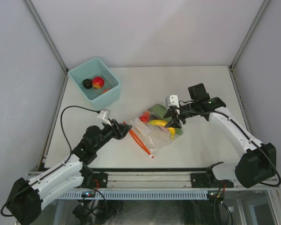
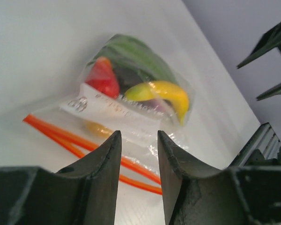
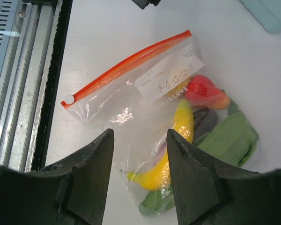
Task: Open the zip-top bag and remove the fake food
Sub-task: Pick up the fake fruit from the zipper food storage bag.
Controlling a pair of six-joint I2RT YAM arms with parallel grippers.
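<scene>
At table [image 1: 201, 93] centre: zip-top bag [image 1: 154, 138], fake food [image 1: 155, 123] inside. Orange zip strip [image 1: 140, 142] runs near-to-far along bag's left edge, just beside left pincer [image 1: 127, 130]; jaws part-spread, nothing clamped. Right pincer [image 1: 173, 123] hovers over food end, jaws apart, empty. Left pincer nearer zip.

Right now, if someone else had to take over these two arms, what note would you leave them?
Left gripper: open, empty, facing the orange zip strip of the zip-top bag.
Right gripper: open, empty, above the bag.
Done: red apple and dark round piece lie in the teal bin.
Left: banana, red piece and green piece are inside the bag. I cannot tell whether the zip is open.
</scene>
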